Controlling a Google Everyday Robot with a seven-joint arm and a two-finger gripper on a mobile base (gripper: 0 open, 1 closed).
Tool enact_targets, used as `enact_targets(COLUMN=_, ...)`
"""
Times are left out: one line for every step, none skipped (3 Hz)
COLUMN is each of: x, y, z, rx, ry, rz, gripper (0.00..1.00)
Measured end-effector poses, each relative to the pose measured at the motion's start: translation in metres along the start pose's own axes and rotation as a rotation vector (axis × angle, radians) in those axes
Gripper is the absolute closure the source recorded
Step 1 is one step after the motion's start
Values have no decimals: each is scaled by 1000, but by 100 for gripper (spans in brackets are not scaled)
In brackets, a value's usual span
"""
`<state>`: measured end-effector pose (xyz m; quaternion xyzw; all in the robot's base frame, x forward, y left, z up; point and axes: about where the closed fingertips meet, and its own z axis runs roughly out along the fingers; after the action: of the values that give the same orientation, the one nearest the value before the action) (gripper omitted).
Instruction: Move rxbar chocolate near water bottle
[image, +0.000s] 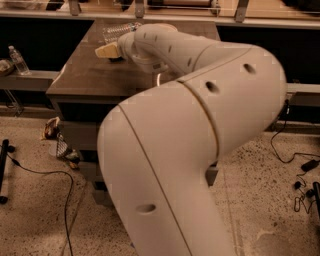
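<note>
Big white arm (200, 125) across most of the view, bent up from the floor (35, 220) and stretched out over the dark table (85, 75). At its end, the gripper (106, 50), tan in color, pointing toward the left edge of the table. Sits low over the top, close to the far left corner. The gripper is wide apart, not pressed together or clamped on anything.

Just under the gripper, a small dark bit (116, 59). Cannot tell if that is the rxbar chocolate, and cannot tell if it lies on the table or hangs from the gripper.

By the far edge, close to the far left corner, the water bottle (119, 31). See-through and crinkly, lying on its side. Right behind the gripper, very near it, maybe not touching.

Off the table, past its left edge, a small bottle (18, 60) standing up. Down on the speckled floor, a black cable (55, 174) in a loose curve.
</note>
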<state>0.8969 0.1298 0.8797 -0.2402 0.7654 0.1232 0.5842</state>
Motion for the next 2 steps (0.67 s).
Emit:
enact_targets(x=-1, y=-40, z=-97, rx=-35, ry=1, rz=78, gripper=0)
enact_targets(x=0, y=-74, z=-166, rx=-10, ry=1, rz=102, gripper=0)
